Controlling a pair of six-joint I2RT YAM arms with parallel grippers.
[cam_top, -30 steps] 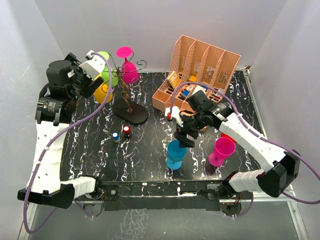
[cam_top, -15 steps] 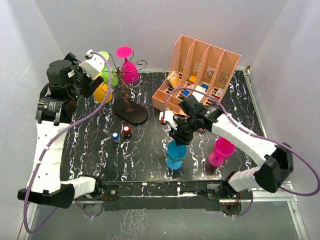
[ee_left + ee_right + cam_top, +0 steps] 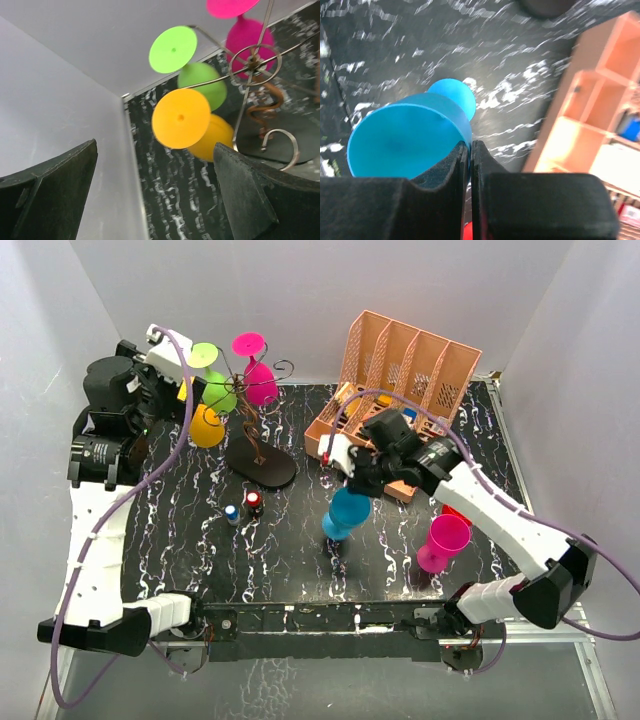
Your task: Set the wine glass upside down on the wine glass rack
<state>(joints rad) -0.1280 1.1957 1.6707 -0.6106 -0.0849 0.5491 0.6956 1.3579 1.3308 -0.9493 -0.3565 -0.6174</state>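
Note:
The blue wine glass (image 3: 346,513) hangs tilted above the table's middle, bowl up. My right gripper (image 3: 364,483) is shut on its rim. The right wrist view has one finger inside the bowl and one outside, with the thin wall of the blue wine glass (image 3: 410,135) pinched at my right gripper (image 3: 470,146). The dark wire wine glass rack (image 3: 256,438) stands at the back left. A green glass (image 3: 219,396), an orange glass (image 3: 207,426) and a magenta glass (image 3: 259,384) hang on it upside down. My left gripper (image 3: 176,390) is open and empty, left of the rack (image 3: 254,64).
A peach slotted organiser (image 3: 405,368) stands at the back right, just behind my right arm. A pink glass (image 3: 443,542) stands upright at the front right. Two small bottles (image 3: 243,507) sit in front of the rack's base. White walls close in the table.
My right gripper has shut on the blue glass's rim and lifted it off the table, tilted, toward the back. My left gripper has opened wider.

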